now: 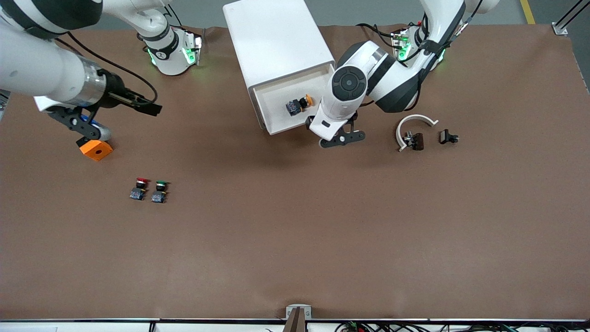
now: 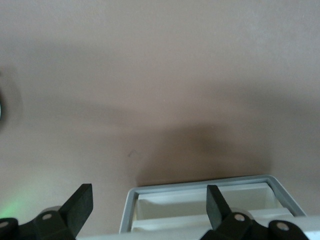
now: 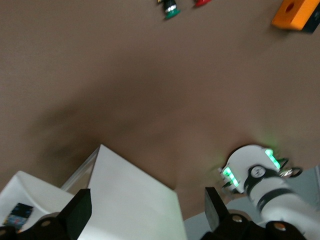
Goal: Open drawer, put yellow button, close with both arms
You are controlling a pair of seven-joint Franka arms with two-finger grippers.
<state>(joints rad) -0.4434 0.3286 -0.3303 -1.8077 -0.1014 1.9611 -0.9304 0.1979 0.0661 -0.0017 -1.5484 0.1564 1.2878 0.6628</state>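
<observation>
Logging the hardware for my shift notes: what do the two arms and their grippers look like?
Both arms are glossy white with black bands and round black joint caps. The left arm carries black cables near its base, where green lights glow. The right arm has a silver wrist section and a black cable. The left gripper and right gripper have black, flat, wedge-tipped fingers.

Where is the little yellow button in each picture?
Front view: the yellow button lies in the open drawer, beside the left gripper.
Left wrist view: not in it.
Right wrist view: only its dark body shows, in the drawer.
Shared landmark: the drawer.
</observation>
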